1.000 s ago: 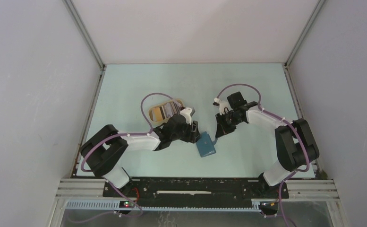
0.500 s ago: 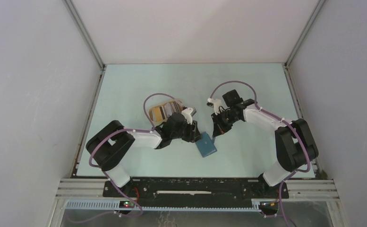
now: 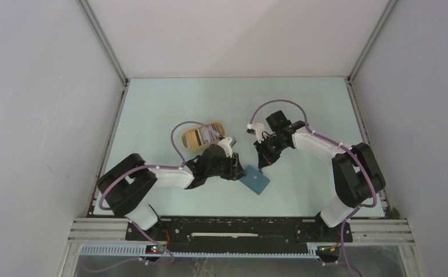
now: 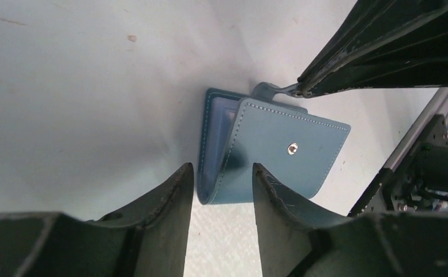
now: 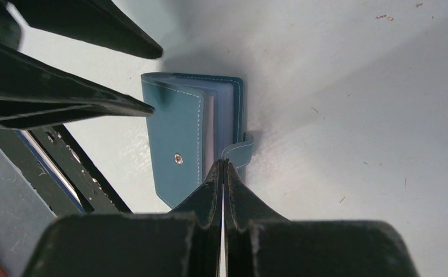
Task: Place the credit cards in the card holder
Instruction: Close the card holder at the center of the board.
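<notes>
Ok so, on the desk (image 3: 302,98) the tan tray (image 3: 217,123), far-left of the middle, has the credit cards (image 3: 201,137) stacked in it, and none have gone over yet as far as I can see. I'm on the opening step. The card holder (image 3: 254,182) lies near the middle, on the near-right side of the tray, folded with its cover just a crack ajar. My left end effector (image 4: 221,173) brackets the folded end and is still part open. My right end effector (image 5: 222,164) has its fingers together, pinching the strap (image 5: 237,151). The snap (image 4: 292,148) on the cover is bare, so I reckon it's unfastened. Next move needs the right to swing the holder open while the left pins it down. There are pale sleeves inside, can't tell if any hold a card.
</notes>
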Robot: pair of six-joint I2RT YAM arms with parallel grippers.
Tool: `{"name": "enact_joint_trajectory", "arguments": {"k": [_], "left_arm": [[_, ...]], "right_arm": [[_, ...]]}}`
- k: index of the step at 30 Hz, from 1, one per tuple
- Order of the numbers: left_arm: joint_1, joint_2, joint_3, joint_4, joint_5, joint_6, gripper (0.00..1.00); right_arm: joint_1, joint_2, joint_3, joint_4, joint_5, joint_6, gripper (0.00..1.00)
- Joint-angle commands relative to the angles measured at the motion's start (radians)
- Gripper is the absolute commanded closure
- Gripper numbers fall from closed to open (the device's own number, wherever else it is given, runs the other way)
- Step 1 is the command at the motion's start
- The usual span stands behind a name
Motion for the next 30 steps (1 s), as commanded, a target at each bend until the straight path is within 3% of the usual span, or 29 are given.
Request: {"name": "enact_joint_trajectory", "arguments": {"k": [1,6,13,23,30], "left_arm": [[0.006,-0.166,-0.02,-0.052,-0.11,-0.016,0.52],[0.008,-0.214,-0.018,-0.012,-0.04,-0.067,0.55],[0.011,-0.065,0.013,0.126,0.112,-0.192,0.71],[0.014,0.022,0.075,0.051,0.086,-0.186,0.8],[0.013,0.119,0.144,-0.049,0.06,-0.151,0.97]], "right_arm": [[0.005,-0.012,0.034,-0.039,0.001,-0.074,1.0],[0.005,0.002,0.047,-0.065,-0.018,-0.095,1.0],[-0.007,-0.003,0.048,-0.067,-0.032,-0.091,1.0],[-0.014,-0.006,0.049,-0.064,-0.059,-0.085,1.0],[-0.009,0.0,0.049,-0.06,-0.078,-0.078,1.0]]}}
